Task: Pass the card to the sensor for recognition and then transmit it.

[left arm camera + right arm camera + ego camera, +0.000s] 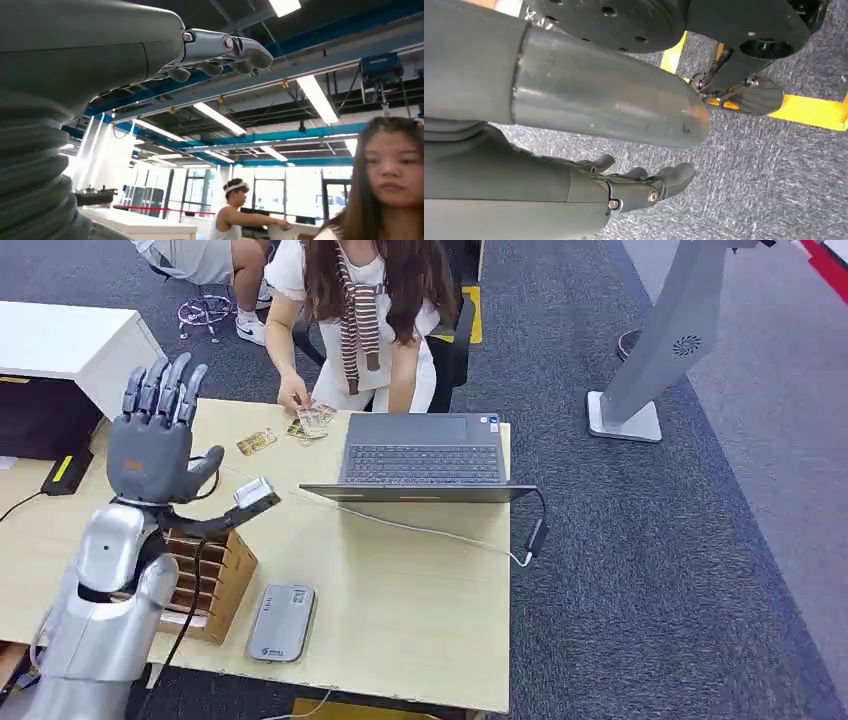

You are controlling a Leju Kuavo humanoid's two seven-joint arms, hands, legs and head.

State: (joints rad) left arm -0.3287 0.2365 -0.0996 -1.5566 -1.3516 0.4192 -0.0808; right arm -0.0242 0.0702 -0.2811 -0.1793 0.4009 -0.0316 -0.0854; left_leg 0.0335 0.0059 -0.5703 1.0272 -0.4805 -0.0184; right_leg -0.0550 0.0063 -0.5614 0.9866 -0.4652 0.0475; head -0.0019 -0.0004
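Right now our left hand [152,445] is raised above the pale wooden desk [400,580] with fingers spread and empty, while our right hand [644,187] hangs toward the carpet, fingers loosely extended, holding nothing. The small printed cards [300,425] lie at the desk's far edge under the seated person's hand [292,393]. Reaching for one risks bumping that hand, or knocking the wooden slotted holder [210,575] or the grey flat card reader [281,622].

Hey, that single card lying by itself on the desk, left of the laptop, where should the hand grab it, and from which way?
Pinch the card across its long edges, coming straight down with the left hand. It lies flat and askew on the desk, so only its edges offer purchase. Keep left of the person's hand.
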